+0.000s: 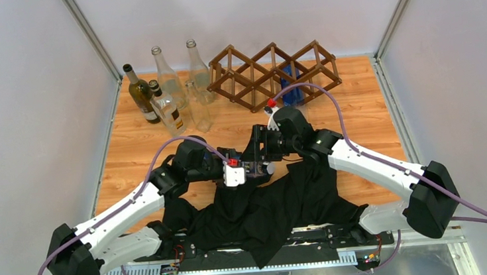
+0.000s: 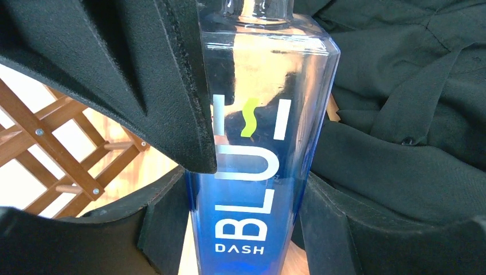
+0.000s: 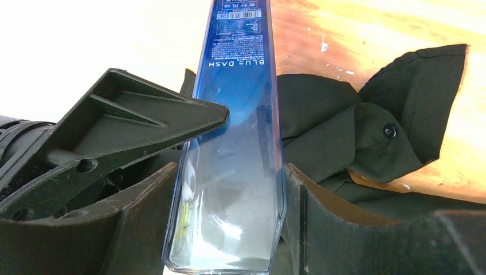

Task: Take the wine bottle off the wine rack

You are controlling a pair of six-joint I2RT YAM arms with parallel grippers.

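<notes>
A blue square-sided glass bottle (image 2: 252, 143) marked "BLU DASH" is held between both grippers above the table, off the dark brown wooden lattice wine rack (image 1: 274, 73). My left gripper (image 2: 246, 240) is shut on its lower body. My right gripper (image 3: 229, 229) is shut on the clear part of the bottle (image 3: 235, 143). In the top view the two grippers, left (image 1: 250, 169) and right (image 1: 260, 150), meet in front of the rack and hide most of the bottle. Another blue thing (image 1: 291, 85) sits in the rack's right cell.
Several upright bottles, one dark (image 1: 141, 96) and others clear (image 1: 171, 84), stand at the back left beside the rack. A black cloth (image 1: 267, 208) lies crumpled under the grippers at the near edge. White walls close in the wooden table (image 1: 357, 101).
</notes>
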